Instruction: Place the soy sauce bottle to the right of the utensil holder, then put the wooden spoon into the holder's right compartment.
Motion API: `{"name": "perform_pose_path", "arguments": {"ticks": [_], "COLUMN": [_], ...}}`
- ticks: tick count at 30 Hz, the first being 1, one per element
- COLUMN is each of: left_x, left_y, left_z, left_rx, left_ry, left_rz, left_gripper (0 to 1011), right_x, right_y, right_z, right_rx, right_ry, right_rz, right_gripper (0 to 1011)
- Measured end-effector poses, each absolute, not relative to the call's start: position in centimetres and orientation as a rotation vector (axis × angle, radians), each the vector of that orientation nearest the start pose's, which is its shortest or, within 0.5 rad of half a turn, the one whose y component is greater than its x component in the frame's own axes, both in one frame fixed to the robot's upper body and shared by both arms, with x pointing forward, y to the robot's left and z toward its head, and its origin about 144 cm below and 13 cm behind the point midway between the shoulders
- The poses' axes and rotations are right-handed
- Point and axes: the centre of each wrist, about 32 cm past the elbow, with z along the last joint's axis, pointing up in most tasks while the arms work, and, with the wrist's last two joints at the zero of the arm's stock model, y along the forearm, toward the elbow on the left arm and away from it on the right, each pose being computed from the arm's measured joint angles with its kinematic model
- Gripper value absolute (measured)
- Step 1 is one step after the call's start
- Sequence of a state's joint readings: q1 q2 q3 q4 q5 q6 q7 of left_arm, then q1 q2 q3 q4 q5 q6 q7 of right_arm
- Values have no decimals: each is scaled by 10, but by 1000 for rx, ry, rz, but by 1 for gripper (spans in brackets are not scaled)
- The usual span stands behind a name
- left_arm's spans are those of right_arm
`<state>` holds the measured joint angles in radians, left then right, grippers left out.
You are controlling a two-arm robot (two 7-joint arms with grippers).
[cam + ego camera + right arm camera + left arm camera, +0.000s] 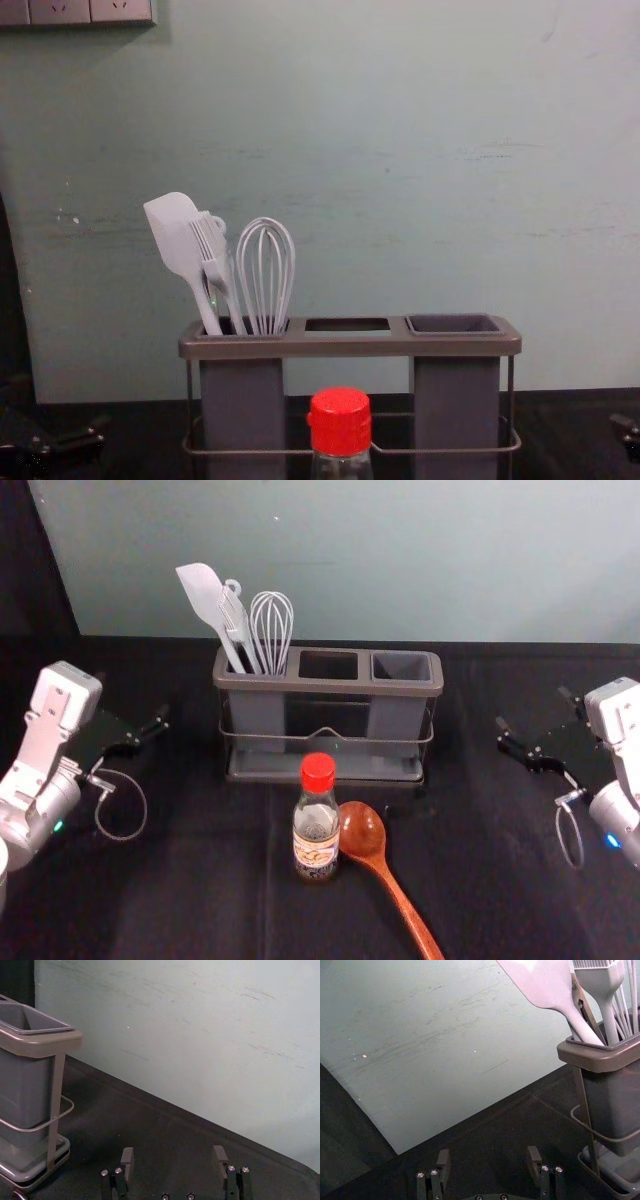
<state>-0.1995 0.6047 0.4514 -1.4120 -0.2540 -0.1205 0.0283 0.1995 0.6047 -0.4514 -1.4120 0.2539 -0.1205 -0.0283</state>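
Currently, the soy sauce bottle (pixel 316 825) stands upright on the dark tabletop (pixel 200 890), in front of the utensil holder (pixel 330 688) near its middle. Long axis vertical, red cap up, label toward the robot. Just beside it, on the right, lies the wooden spoon (pixel 363 830); contact between the two cannot be told. Spoon's long axis is diagonal: bowl toward the holder, handle running back toward the robot and out to the right.

Progress, as judged: neither step done. Bottle is not at the holder's right; right compartment (pixel 402 666) has no spoon. Spatula (pixel 203 598) and whisk (pixel 272 625) sit in the left compartment.

Left gripper (pixel 489 1154), off the holder's left side: fingers apart, nothing held. Right gripper (pixel 173 1152), off its right side: likewise apart and unloaded. Bottle placement is left first, then the spoon.
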Motion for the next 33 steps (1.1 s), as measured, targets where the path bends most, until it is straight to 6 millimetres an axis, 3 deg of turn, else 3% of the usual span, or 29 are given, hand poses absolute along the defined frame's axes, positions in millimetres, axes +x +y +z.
{"name": "perform_pose_path", "arguments": {"ticks": [25,33], "left_x": [489,489], "left_y": [310,310], "left_z": [1140,1140], "left_rx": [305,305], "left_ry": [-285,-285], "left_rz": [1248,1248], "left_gripper": [1005,1005], "right_x": [488,480], "right_y": [-310,-311], "right_z": [1140,1140], "right_rx": [-303,-263], "right_ry": [-286,-316], "right_rz": [-1248,-1246], "right_gripper": [1003,1003]}}
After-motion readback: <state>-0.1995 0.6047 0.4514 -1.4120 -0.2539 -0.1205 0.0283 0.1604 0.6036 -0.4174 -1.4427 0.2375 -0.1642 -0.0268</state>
